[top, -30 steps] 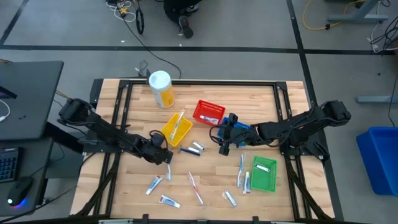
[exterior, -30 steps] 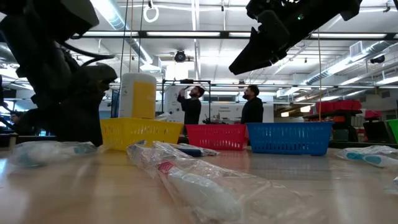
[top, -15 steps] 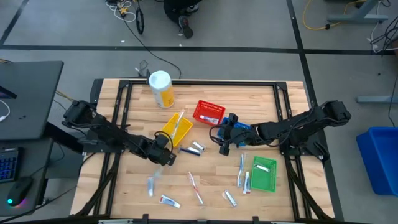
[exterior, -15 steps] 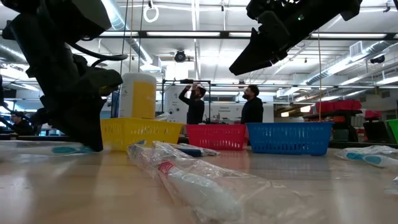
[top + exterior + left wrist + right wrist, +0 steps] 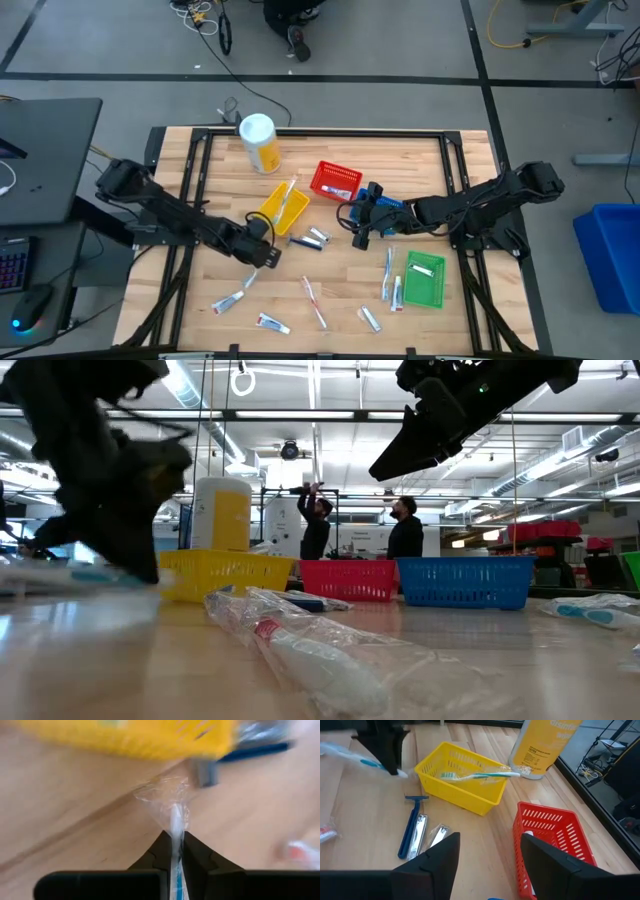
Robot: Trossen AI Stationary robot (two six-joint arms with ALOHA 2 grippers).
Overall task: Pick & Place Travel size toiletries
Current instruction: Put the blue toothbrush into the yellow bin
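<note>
My left gripper [image 5: 264,258] is shut on a toothbrush in a clear wrapper [image 5: 230,300], just on the near side of the yellow basket [image 5: 284,207]. The toothbrush reaches from the fingers toward the table's near left. More toiletries lie on the table: a blue razor with small packets [image 5: 312,238], tubes [image 5: 270,323] and wrapped toothbrushes [image 5: 315,302]. My right gripper [image 5: 360,235] hangs open and holds nothing, raised above the table between the red basket [image 5: 335,180] and the green basket [image 5: 425,280]. My left gripper pinches the wrapped toothbrush between its two fingers [image 5: 161,851] near one end. The crumpled end of the wrapper [image 5: 165,795] sticks out past the fingertips. The fingers slant down from the table's left. The toothbrush [image 5: 350,755] is lifted clear of the table, roughly level.
The yellow basket holds another toothbrush [image 5: 480,775]. A tall white-and-yellow canister [image 5: 258,140] stands at the far edge. A toothbrush and a small tube [image 5: 388,275] lie beside the green basket and a tube [image 5: 370,318] lies near the front edge. People stand in the room behind [image 5: 400,530].
My left gripper has taken hold of the wrapped toothbrush that lay on the table and has risen a little. The toothbrush is now clear of the wood, and its free end has swung toward the table's near left. My right arm has kept still.
</note>
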